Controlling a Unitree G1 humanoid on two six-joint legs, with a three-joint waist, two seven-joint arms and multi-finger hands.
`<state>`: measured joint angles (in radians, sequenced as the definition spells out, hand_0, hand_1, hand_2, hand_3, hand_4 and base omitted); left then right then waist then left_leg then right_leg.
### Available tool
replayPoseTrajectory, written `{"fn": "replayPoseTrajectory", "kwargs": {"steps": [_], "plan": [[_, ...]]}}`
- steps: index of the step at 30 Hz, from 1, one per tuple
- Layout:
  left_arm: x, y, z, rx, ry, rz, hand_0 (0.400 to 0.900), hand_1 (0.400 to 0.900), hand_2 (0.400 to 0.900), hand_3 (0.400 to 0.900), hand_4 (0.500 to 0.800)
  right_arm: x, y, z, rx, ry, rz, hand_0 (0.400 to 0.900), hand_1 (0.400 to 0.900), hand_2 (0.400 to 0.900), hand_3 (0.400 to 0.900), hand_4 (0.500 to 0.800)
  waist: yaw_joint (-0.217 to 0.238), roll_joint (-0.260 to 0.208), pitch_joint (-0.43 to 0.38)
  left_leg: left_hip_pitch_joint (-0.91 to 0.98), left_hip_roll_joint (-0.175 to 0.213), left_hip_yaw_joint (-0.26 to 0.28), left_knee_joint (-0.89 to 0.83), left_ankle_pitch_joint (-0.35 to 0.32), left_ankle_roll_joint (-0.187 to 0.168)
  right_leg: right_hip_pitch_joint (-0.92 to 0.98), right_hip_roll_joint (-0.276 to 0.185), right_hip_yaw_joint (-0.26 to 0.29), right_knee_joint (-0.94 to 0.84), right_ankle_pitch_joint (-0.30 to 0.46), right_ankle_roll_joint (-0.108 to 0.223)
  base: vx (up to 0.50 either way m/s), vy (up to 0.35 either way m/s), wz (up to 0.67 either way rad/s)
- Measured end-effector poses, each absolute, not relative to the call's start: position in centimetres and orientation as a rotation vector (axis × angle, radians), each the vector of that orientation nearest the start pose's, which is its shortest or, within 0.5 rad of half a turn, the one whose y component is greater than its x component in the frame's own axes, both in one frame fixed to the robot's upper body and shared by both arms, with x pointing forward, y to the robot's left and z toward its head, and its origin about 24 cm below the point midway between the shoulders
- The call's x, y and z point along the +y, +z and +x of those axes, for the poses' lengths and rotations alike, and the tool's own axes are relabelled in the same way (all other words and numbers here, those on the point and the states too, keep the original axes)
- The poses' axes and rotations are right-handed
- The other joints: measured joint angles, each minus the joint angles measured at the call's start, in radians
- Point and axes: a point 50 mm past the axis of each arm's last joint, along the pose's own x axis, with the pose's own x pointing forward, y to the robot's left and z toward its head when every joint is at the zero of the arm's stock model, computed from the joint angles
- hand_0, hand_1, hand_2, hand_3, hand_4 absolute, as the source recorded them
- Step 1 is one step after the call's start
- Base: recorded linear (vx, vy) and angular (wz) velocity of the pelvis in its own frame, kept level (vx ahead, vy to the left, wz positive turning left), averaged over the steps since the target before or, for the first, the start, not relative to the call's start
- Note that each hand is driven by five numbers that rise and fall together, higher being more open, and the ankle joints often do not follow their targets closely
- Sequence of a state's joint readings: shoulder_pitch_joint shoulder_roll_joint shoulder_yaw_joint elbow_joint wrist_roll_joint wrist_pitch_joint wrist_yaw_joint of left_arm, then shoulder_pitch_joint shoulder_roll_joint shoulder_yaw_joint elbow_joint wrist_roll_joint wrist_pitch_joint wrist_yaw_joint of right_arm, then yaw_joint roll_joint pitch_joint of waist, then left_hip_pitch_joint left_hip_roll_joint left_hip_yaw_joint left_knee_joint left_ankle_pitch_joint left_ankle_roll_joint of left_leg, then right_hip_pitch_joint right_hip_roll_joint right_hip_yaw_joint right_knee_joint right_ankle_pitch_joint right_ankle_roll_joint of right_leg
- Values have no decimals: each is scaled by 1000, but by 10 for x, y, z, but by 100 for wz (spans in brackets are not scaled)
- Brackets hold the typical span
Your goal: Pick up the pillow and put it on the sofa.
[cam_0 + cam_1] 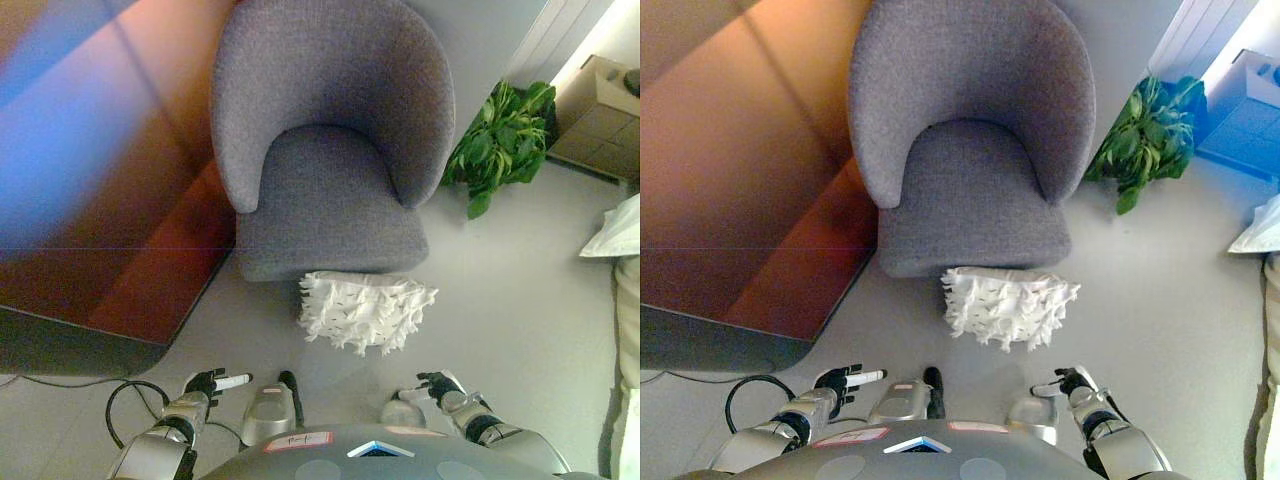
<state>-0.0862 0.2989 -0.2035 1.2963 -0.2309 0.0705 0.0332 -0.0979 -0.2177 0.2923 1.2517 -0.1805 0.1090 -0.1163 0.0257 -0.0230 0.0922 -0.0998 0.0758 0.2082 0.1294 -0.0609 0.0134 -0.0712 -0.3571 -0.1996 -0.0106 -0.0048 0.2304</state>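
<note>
A white shaggy pillow lies on the grey floor, touching the front edge of a grey round-backed armchair. The chair's seat has nothing on it. My left hand shows low at the lower left, its fingers relaxed and one white-tipped finger pointing right; it holds nothing. At the lower right my right hand hangs with loose fingers, also holding nothing. Both hands are well short of the pillow, which lies between them and further ahead.
A dark brown panel fills the left side beside the chair. A green leafy plant stands right of the chair, with cardboard boxes behind it. White fabric shows at the right edge.
</note>
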Motion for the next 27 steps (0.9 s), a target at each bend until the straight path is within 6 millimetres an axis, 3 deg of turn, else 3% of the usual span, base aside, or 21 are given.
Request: {"fn": "replayPoseTrajectory", "kwargs": {"steps": [2, 4, 5, 7, 8, 10, 13, 17, 19, 23, 27], "plan": [[256, -155, 102, 1274, 184, 210, 900, 900, 900, 900, 800, -220, -158, 120, 1214, 126, -684, 900, 900, 900, 900, 800, 3, -17, 7, 19, 3, -36, -19, 14, -28, -13, -9, -4, -51, 65, -24, 295, -384, 41], [263, -153, 100, 1274, 196, 222, 900, 900, 900, 900, 800, -212, -159, 120, 1215, 151, -695, 900, 900, 900, 900, 800, 7, -61, 12, 30, 9, -76, -19, 21, -91, -11, -15, -9, -51, 70, -35, 256, -425, 39], [266, -152, 101, 1268, 203, 227, 900, 900, 900, 900, 800, -209, -160, 121, 1212, 161, -705, 900, 900, 900, 900, 800, 3, -80, 19, 34, 31, -86, -11, 23, -122, -4, 3, -8, -27, 159, -26, 236, -408, 53], [250, -158, 93, 1279, 189, 178, 900, 900, 900, 900, 800, -221, -155, 129, 1191, 144, -792, 900, 900, 900, 900, 800, 8, -9, 28, 31, 129, -87, 11, 22, -138, 2, 84, -21, 22, 120, -52, 263, -352, 52], [243, -160, 94, 1265, 196, 145, 900, 900, 900, 900, 800, -230, -151, 133, 1179, 129, -843, 900, 900, 900, 900, 800, 9, 17, 42, 25, 157, -98, 25, 18, -137, 0, 110, -26, 47, 94, -64, 207, -207, 31], [234, -163, 88, 1271, 188, 123, 900, 900, 900, 900, 800, -248, -144, 138, 1160, 107, -976, 900, 900, 900, 900, 800, 6, 41, 56, 69, 173, -92, -6, 37, -126, -2, 119, -29, 124, 45, -75, 94, -128, 22], [230, -163, 90, 1261, 174, 114, 900, 900, 900, 900, 800, -266, -134, 147, 1099, 90, -1155, 900, 900, 900, 900, 800, 4, 53, 56, 87, 169, -89, -40, 51, -148, -28, 106, -28, 181, 7, -70, -23, -63, 39], [226, -160, 107, 1213, 138, 111, 900, 900, 900, 900, 800, -273, -116, 181, 1001, 9, -1268, 900, 900, 900, 900, 800, 5, 60, 82, 29, 143, -112, -73, 82, -197, -104, 74, -34, 223, 5, -64, -27, -14, 37], [224, -160, 108, 1212, 119, 119, 900, 900, 900, 900, 800, -269, -106, 202, 940, 0, -1313, 900, 900, 900, 900, 800, 8, 72, 104, 11, 119, -128, -76, 87, -186, -122, 43, -45, 248, -4, -52, -24, -1, 31], [218, -155, 128, 1155, 85, 104, 900, 900, 900, 900, 800, -261, -76, 251, 808, -58, -1340, 900, 900, 900, 900, 800, 30, 132, 166, -40, 89, -146, -77, 109, -167, -166, -4, -63, 297, -11, -44, -15, 9, 27], [222, -151, 138, 1131, 89, 104, 900, 900, 900, 900, 800, -254, -52, 283, 718, -83, -1371, 900, 900, 900, 900, 800, 60, 154, 216, -111, 60, -180, -33, 111, -166, -229, -45, -69, 380, -45, -41, -47, 11, 22]]}}
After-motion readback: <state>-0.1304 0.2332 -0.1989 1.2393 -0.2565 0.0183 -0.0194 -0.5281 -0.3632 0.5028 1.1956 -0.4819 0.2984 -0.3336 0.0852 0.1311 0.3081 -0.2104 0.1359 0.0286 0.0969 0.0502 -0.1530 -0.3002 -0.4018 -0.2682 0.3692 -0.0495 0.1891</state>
